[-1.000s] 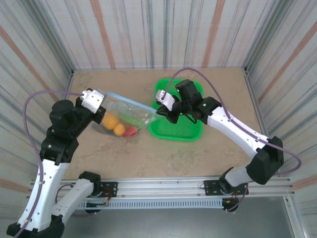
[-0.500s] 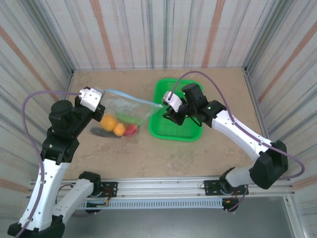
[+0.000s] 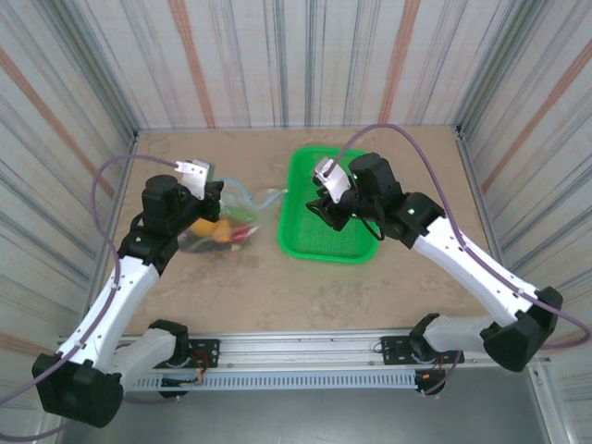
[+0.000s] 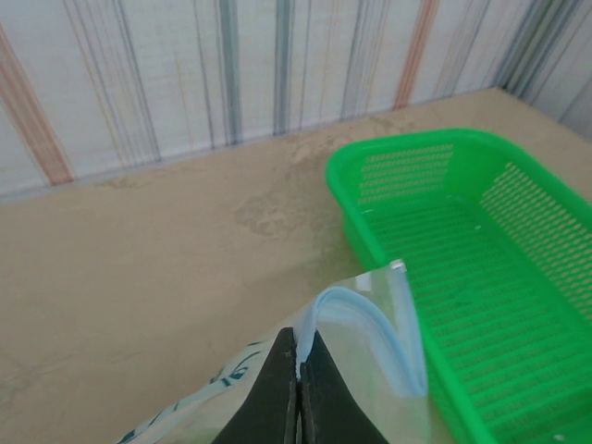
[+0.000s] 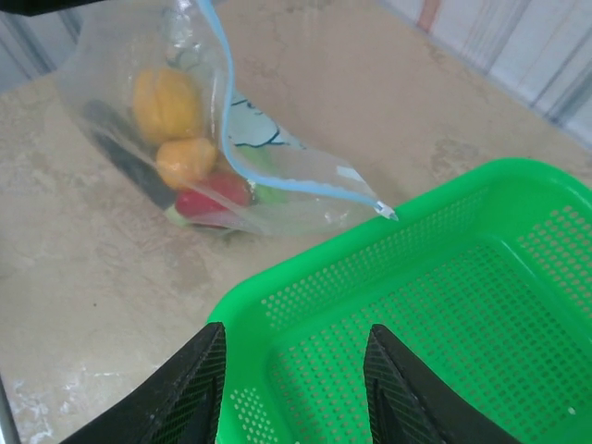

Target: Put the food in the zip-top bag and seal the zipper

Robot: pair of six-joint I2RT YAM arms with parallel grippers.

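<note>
Right pincer (image 5: 289, 370) has let go; zipper (image 4: 349, 297) sits pinched in left pincer (image 4: 298, 359).

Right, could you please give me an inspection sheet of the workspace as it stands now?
Surface: beige stone-look table, faint scuffs.
Job's things: zip-top bag resting on the table, one end held up; food inside it; zipper runs along the mouth, and I cannot tell if it is fully sealed.
Clutter: green mesh basket beside the bag's free corner.
Grippers: left gripper shut on the zipper; right gripper open above the basket.
Cables: purple cables loop off both arms, clear of the bag.
Surroundings: striped wall panels; metal rail at the near edge.
</note>
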